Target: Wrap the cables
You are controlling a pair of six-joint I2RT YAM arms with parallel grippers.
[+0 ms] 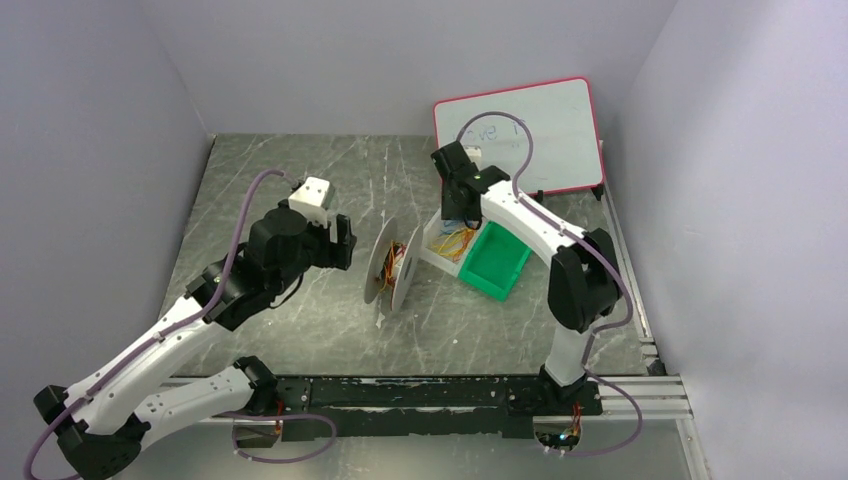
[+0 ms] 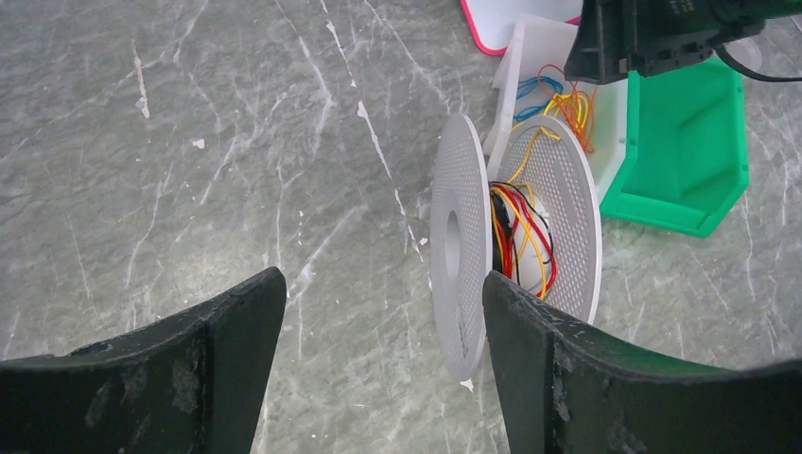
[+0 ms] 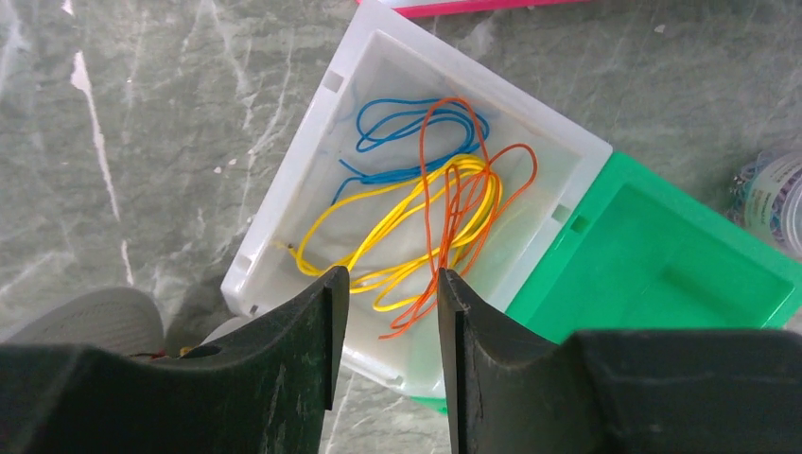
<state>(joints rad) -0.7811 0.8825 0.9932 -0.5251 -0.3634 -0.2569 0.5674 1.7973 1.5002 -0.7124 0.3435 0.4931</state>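
The cables, thin orange-red wire (image 3: 456,202), lie in loose loops in a white bin (image 3: 295,161) among yellow (image 3: 397,222) and blue (image 3: 407,123) wires. My right gripper (image 3: 392,274) hangs over that bin, jaws a narrow gap apart and nothing between them; the orange loops show below the gap. A white perforated spool (image 2: 462,248) stands on its rims on the table (image 1: 300,170), red and yellow wire (image 2: 520,236) wound on its core. My left gripper (image 2: 383,279) is open, high over the table just left of the spool (image 1: 392,268).
A green bin (image 3: 681,274) touches the white bin's right side. A pink-edged whiteboard (image 1: 540,125) leans at the back right. A small clear container (image 3: 774,194) of coloured bits sits at the far right. No yellow wire runs from the bin to the spool.
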